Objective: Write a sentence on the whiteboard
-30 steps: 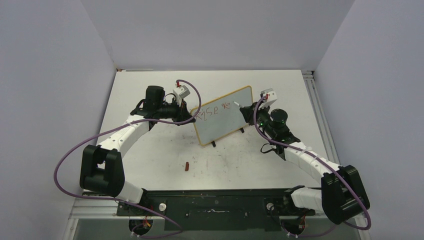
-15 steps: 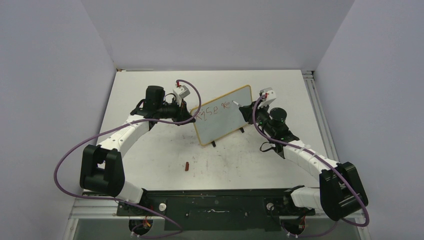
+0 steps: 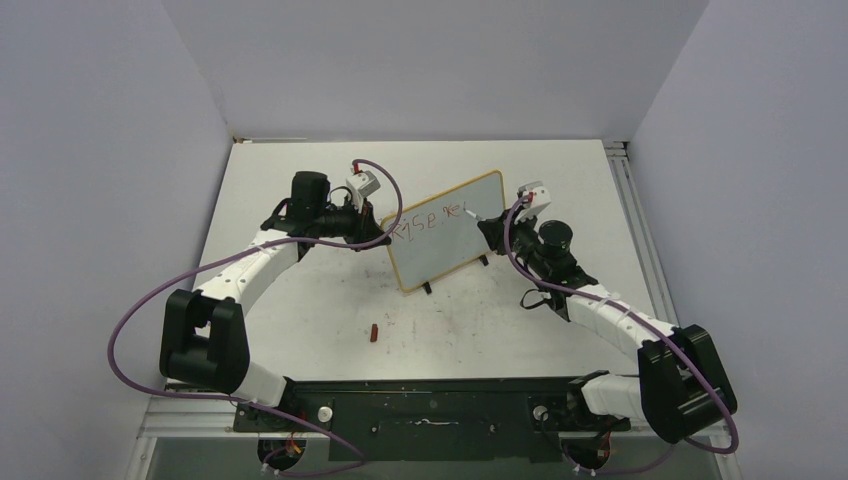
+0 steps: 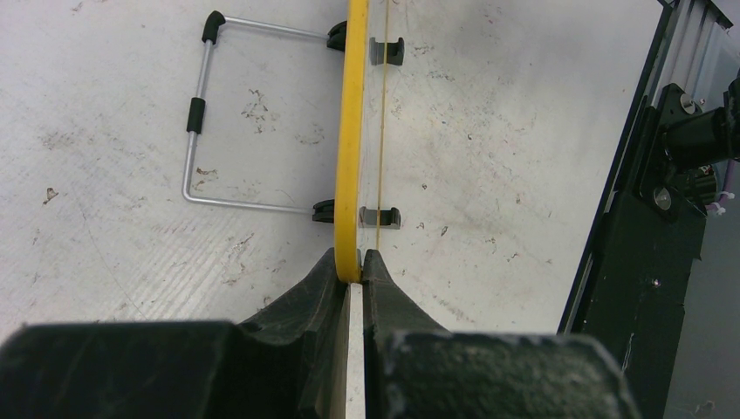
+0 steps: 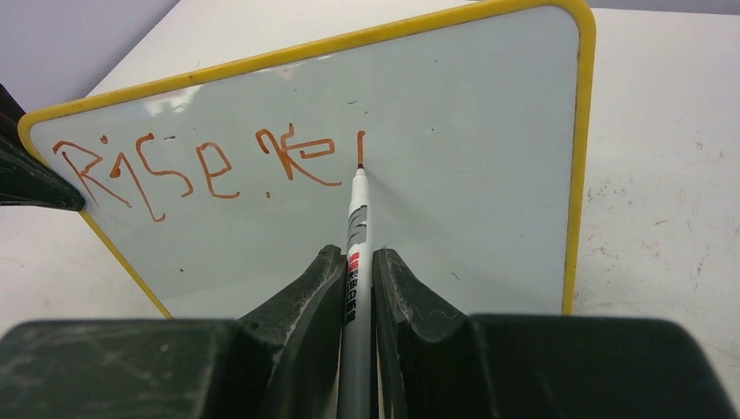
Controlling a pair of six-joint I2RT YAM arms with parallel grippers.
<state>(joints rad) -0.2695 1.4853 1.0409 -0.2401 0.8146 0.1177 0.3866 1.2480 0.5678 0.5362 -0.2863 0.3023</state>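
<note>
- A small red-brown piece lay on the table, toward its near edge.
- The white tabletop looked scuffed and stained.
- Plain pale walls closed in three sides.

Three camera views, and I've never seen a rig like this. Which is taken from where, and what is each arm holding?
Two robot arms are bolted at the near edge of a table. The wide view looks down from above and behind them; the other two come from a camera on each wrist. The left gripper is shut on the side edge of the yellow-framed whiteboard, steadying it; its wire stand shows behind. The right gripper is shut on a marker, tip on the board beside the red writing: "Rise" and the start of another word. A small red piece, perhaps the cap, lies on the table.
</note>
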